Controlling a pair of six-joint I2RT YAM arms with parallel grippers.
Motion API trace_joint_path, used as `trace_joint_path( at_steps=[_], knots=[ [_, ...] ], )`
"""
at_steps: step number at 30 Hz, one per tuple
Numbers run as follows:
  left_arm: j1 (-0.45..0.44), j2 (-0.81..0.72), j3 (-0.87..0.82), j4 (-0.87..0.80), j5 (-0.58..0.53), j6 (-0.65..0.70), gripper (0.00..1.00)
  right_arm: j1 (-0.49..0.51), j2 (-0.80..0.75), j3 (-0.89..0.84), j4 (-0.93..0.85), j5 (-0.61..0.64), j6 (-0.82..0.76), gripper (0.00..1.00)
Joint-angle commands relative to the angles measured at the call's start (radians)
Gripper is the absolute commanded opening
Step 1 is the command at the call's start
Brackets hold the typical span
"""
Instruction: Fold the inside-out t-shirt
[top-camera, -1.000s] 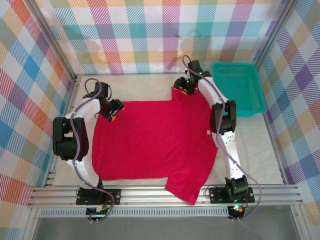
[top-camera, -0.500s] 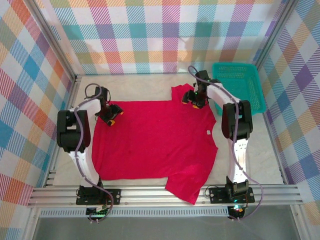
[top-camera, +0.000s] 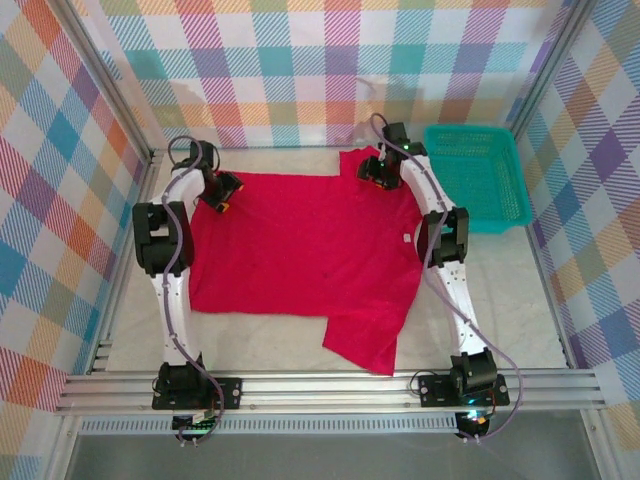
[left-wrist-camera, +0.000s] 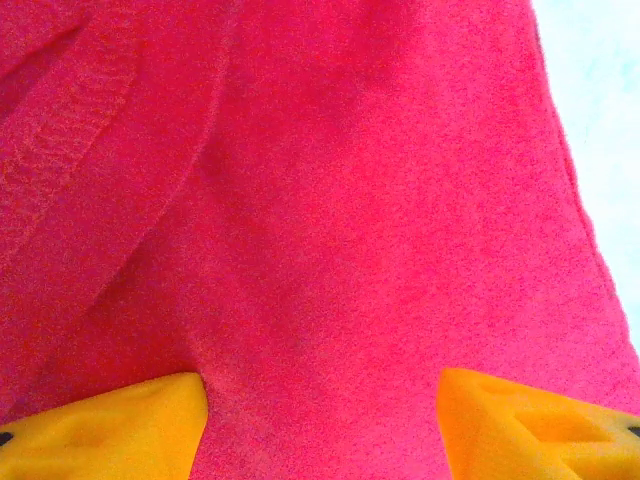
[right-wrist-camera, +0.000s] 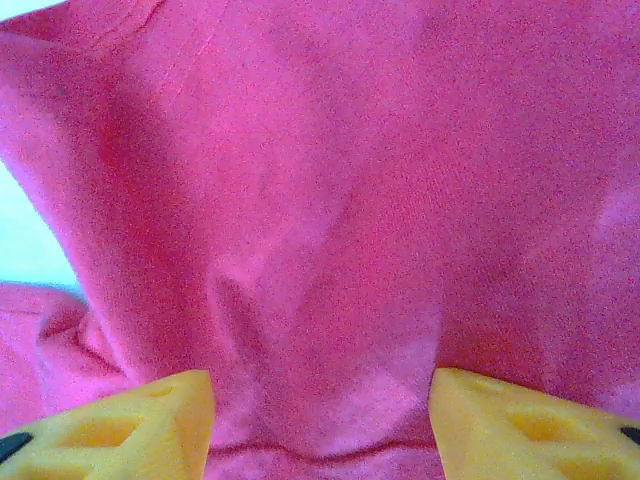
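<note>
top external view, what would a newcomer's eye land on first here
The bright red t-shirt spread flat across the table middle, one sleeve trailing toward the near edge. Next, the left pincer and right pincer at its far corners, and a teal basket at far right against plaid walls.

Left pincer (left-wrist-camera: 318, 405) partly off-edge

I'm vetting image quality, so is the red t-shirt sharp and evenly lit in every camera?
Top external view: the plain bright red cloth t-shirt is sharp and evenly lit. Left wrist view: cloth slightly soft, the pale table blown out. Right wrist view: cloth washed pinkish, folds shadowed, yellow end effector fingertips blurry.
</note>
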Motion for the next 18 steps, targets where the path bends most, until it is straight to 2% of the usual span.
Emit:
trace_joint_path(
  at_steps=[1,4,9,14,18],
  knots=[
    [0.04,0.027,0.066,-0.167,-0.093,0.034,0.64,-0.02,0.03,0.039,-0.101,-0.047,0.004,0.6],
    [0.041,-0.083,0.042,-0.2,-0.194,0.066,0.65,-0.012,-0.12,-0.127,-0.009,-0.073,0.008,0.6],
    [0.005,-0.309,-0.185,-0.162,-0.29,0.079,0.65,0.038,-0.329,-0.311,-0.004,-0.049,-0.042,0.61],
    [-0.048,-0.45,-0.412,-0.124,-0.219,0.074,0.61,0.088,-0.435,-0.456,-0.05,-0.064,-0.025,0.57],
    [-0.086,-0.531,-0.551,-0.092,-0.156,0.076,0.58,0.149,-0.536,-0.622,-0.004,-0.044,-0.004,0.54]
  ],
)
